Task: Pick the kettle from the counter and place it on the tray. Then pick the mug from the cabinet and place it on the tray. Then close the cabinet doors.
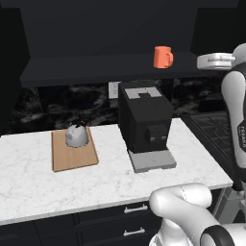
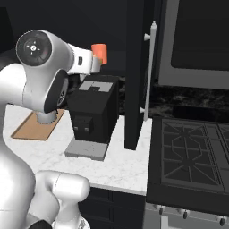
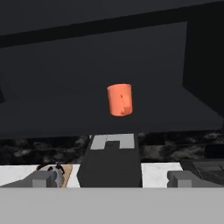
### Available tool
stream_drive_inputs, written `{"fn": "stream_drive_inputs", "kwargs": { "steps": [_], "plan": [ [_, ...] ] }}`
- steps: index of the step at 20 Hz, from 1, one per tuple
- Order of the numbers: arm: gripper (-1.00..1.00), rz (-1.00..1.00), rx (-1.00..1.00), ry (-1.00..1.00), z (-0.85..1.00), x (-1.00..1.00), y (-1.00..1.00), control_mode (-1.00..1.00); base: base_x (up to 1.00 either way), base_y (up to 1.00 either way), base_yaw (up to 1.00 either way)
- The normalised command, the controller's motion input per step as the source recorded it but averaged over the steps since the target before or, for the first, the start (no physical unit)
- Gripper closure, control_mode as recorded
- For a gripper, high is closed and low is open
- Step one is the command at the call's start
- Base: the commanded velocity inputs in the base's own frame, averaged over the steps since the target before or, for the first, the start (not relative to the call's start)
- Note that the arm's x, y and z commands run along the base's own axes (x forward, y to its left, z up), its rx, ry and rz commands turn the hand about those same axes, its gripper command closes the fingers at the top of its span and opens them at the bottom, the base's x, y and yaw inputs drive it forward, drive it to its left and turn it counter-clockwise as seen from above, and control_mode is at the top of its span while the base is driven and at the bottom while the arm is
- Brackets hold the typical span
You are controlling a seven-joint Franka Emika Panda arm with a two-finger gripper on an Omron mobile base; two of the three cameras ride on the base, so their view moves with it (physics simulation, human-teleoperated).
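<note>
The spread, empty pincer point(image 3: 112, 178) faces the mug point(image 3: 119, 99), whose handle blurs into its body.

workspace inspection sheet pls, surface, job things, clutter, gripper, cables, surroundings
surface: white marble counter over dark drawers with silver handles
job's things: kettle sits on the tray; orange mug stands on the cabinet shelf, handle to the right in the left base view; one cabinet door stands open, edge-on in the right base view
clutter: black coffee machine on the counter, right of the tray
grippers: gripper open, empty, aimed at the mug, short of it
cables: nothing seen
surroundings: stove right of the counter; dark marbled backsplash
</note>
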Motion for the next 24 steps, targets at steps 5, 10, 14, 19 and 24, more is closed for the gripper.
{"fn": "stream_drive_inputs", "kwargs": {
  "steps": [5,10,14,19,24],
  "plan": [
    [-1.0,0.0,0.03,0.04,-0.11,0.73,0.0,-1.0,0.0,0.0,0.0],
    [-1.0,0.01,0.0,0.0,-0.09,0.64,0.06,-1.0,0.0,0.0,0.0],
    [-1.0,0.11,0.01,0.0,-0.15,0.4,0.06,-1.0,0.0,0.0,0.0],
    [-1.0,0.1,0.02,0.01,-0.14,0.46,0.0,-1.0,0.0,0.0,0.0],
    [-1.0,0.09,0.0,0.0,-0.05,0.5,0.0,-1.0,0.0,0.0,0.0]
  ]
}}
